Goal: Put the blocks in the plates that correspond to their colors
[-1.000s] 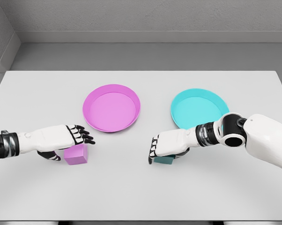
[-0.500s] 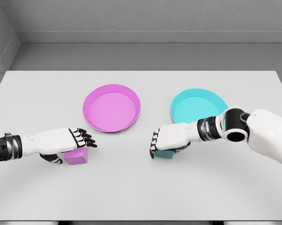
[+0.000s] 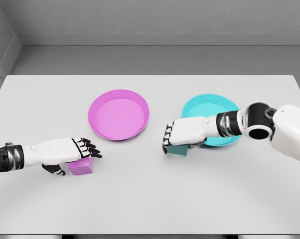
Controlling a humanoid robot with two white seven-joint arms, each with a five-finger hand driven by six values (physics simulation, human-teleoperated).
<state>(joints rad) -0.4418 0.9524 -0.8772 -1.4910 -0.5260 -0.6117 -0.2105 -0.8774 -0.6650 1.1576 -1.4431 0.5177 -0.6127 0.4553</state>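
A teal block (image 3: 178,150) is held in my right hand (image 3: 174,141), whose fingers are curled down over it; it hangs just above the table, left of the cyan plate (image 3: 208,110). My left hand (image 3: 76,152) lies over the pink block (image 3: 81,167), which rests on the table. Its fingers stretch flat across the block's top and the thumb sits low at the block's left side. The pink plate (image 3: 119,114) lies behind and to the right of that block. Both plates hold nothing.
The white table (image 3: 150,204) ends at a front edge near the bottom of the picture. A grey floor and wall lie beyond its far edge.
My right hand has carried the teal block up and back-right, toward the cyan plate. The left hand has stayed almost still over the pink block, which has stayed in place.
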